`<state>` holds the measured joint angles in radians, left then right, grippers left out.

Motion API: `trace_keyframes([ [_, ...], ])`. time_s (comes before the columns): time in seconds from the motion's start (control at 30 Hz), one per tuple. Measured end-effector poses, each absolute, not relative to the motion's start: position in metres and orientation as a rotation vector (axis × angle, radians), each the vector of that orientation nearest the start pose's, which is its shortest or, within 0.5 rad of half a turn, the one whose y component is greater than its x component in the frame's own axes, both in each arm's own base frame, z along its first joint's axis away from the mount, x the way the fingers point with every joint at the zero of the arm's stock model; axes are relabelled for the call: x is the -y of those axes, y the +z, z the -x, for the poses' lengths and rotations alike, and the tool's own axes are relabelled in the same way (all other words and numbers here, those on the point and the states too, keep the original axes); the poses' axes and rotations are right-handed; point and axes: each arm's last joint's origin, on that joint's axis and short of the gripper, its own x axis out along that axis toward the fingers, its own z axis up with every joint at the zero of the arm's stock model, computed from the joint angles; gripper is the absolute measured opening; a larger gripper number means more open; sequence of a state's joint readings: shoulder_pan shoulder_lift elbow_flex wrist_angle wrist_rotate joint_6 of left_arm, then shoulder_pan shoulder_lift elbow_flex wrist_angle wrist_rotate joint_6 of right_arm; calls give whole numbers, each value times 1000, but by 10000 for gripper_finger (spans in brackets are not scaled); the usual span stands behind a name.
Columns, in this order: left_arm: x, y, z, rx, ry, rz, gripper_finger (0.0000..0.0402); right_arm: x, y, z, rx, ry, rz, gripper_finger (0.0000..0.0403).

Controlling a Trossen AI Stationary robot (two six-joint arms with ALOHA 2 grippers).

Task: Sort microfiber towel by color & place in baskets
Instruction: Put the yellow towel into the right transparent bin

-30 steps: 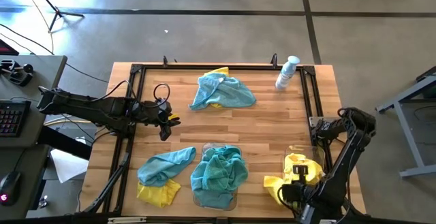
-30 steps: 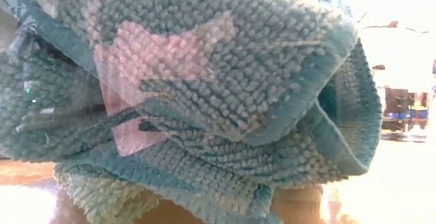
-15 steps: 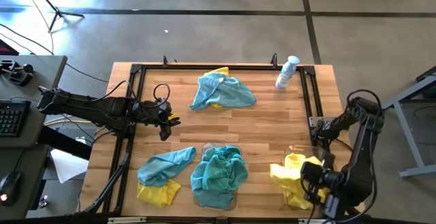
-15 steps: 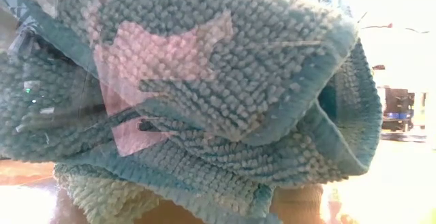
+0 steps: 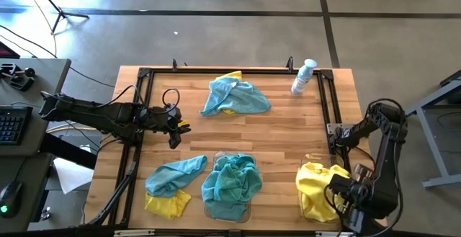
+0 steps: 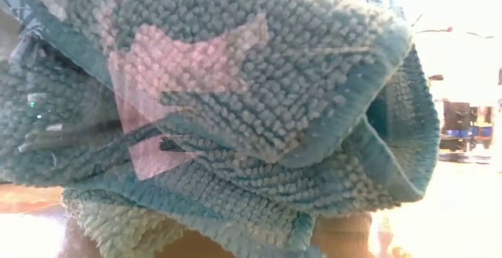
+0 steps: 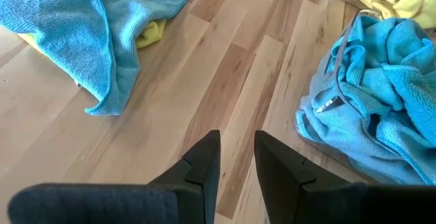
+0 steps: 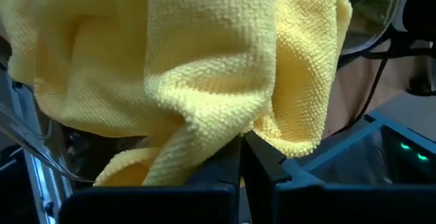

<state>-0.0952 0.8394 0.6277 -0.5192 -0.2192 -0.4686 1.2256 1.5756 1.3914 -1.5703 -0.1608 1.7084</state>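
The right claw [image 8: 240, 157] sits at the near right corner of the table [image 5: 288, 132], its fingers pinched tight on a fold of a yellow towel [image 5: 317, 190] that drapes over and into the right clear basket [image 5: 312, 158]; in the right wrist view the yellow cloth [image 8: 204, 67] fills most of the frame, with the basket's clear rim [image 8: 371, 9] behind it. The left claw [image 7: 236, 157] hovers over bare wood near the table's left edge, fingers slightly parted with a narrow gap and nothing between them. The middle basket [image 5: 230, 207], at the near edge, is heaped with teal towels [image 5: 232, 179], which press against the low camera and cover nearly its whole view [image 6: 235, 101]. To the left of that basket lies 1 teal towel [image 5: 173, 176] overlapping 1 yellow towel [image 5: 167, 205] on the table. Toward the far edge lies another teal towel [image 5: 236, 96] with a yellow towel [image 5: 232, 76] showing from beneath it. A spray bottle [image 5: 303, 76] lies near the far right corner
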Motion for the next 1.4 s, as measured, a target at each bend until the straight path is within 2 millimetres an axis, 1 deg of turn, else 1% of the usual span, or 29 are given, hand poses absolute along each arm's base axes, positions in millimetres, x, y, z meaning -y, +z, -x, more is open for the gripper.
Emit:
trace_keyframes([
  [0.13, 10, 243, -167, -678, 284, 333, 78, -242, 290, -76, -1695, -582, -314, 0],
  [0.27, 10, 243, -167, -678, 285, 333, 78, -243, 290, -71, -1689, -695, -408, 0],
  [0.37, 9, 243, -167, -677, 288, 331, 78, -243, 291, -70, -1703, -780, -471, 0],
  [0.47, 9, 243, -167, -677, 288, 331, 78, -243, 291, -70, -1690, -816, -499, 0],
  [0.53, 9, 243, -167, -677, 288, 331, 78, -242, 290, -72, -1637, -782, -481, 0],
  [0.67, 9, 243, -167, -677, 288, 331, 78, -240, 290, -81, -1330, -702, -454, 0],
  [0.73, 10, 243, -167, -677, 288, 331, 78, -238, 291, -87, -1232, -663, -422, 0],
  [0.83, 10, 243, -167, -677, 288, 331, 78, -235, 291, -95, -1193, -613, -356, 0],
  [0.97, 9, 243, -167, -677, 288, 331, 78, -233, 291, -108, -1206, -515, -252, 0],
  [1.07, 9, 243, -167, -677, 288, 331, 78, -230, 289, -118, -1225, -488, -199, 0],
  [1.13, 9, 243, -167, -677, 288, 331, 78, -227, 280, -124, -1249, -470, -179, 0],
  [1.17, 9, 243, -167, -677, 288, 331, 78, -226, 272, -125, -1273, -458, -167, 0],
  [1.3, 10, 243, -167, -677, 288, 331, 78, -225, 228, -128, -1384, -388, -175, 0],
  [1.4, 9, 243, -167, -677, 288, 331, 78, -221, 199, -126, -1387, -371, -206, 0],
])
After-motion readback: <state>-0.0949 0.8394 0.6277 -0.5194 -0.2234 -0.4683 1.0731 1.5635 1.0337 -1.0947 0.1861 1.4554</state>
